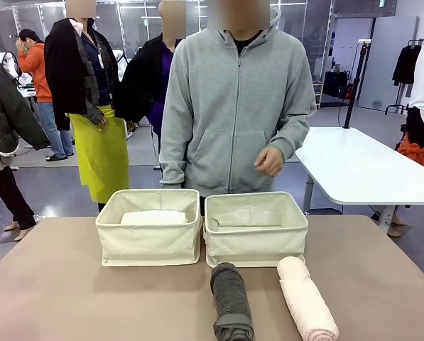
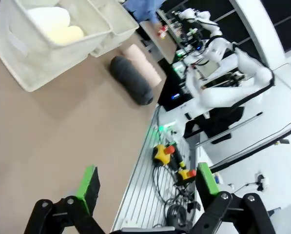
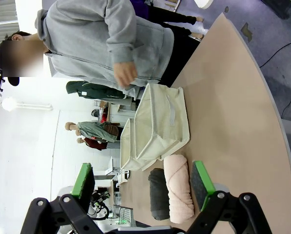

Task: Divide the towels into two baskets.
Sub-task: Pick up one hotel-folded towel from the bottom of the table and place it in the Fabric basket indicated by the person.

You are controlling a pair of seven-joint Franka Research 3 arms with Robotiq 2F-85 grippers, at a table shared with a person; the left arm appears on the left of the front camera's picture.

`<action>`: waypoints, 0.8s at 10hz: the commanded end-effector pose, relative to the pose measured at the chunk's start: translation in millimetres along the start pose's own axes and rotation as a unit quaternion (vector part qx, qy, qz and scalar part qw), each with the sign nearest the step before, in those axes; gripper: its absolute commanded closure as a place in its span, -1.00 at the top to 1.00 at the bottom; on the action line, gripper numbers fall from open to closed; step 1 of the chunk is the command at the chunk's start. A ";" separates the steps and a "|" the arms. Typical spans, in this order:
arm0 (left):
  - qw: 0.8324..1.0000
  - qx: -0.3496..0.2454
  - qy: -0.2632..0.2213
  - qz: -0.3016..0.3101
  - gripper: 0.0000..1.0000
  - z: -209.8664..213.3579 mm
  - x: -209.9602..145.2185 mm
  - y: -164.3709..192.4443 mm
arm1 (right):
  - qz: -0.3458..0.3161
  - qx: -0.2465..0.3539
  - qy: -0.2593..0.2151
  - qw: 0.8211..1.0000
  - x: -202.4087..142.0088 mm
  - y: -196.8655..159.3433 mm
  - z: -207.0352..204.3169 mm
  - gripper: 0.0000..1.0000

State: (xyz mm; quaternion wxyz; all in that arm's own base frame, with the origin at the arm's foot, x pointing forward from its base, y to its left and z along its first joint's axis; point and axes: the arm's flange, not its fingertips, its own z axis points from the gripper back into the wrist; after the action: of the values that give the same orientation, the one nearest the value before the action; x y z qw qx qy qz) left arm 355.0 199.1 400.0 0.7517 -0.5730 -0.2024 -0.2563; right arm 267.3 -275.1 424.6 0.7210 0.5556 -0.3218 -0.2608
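- White towel [image 1: 153, 217] and yellow towel [image 2: 67, 35] sit in the left basket [image 1: 149, 245], apparently its share.
- Grey towel [image 1: 231, 302] and pink towel [image 1: 307, 298] lie on the tabletop [image 1: 69, 298] before the right basket [image 1: 256, 241], likely theirs.
- Left jaws, right jaws: wide, empty.

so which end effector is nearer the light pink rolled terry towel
right. right end effector hangs just short of the light pink rolled terry towel; left end effector far back at the tan table's edge

no readable text, no labels, brands, numbers or signs legible on anything
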 end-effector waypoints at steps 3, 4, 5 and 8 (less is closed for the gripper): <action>1.000 -0.018 -0.002 0.002 1.00 -9.0 -0.8 14.7 | 0.003 0.010 -0.004 1.000 -1.0 1.4 1.0 1.00; 1.000 -0.018 -0.002 0.002 1.00 -9.0 -0.8 14.7 | 0.003 0.010 -0.004 1.000 -1.0 1.4 1.0 1.00; 1.000 -0.018 -0.002 0.002 1.00 -9.0 -0.8 14.7 | 0.003 0.010 -0.004 1.000 -1.0 1.4 1.0 1.00; 1.000 -0.018 -0.002 0.002 1.00 -9.0 -0.8 14.7 | 0.003 0.010 -0.004 1.000 -1.0 1.4 1.0 1.00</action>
State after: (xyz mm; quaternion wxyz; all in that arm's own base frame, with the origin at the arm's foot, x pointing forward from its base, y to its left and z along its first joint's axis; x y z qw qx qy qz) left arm 369.6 196.5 383.2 0.7412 -0.5865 -0.2008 -0.2575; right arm 267.3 -275.0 424.5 0.7210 0.5556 -0.3217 -0.2608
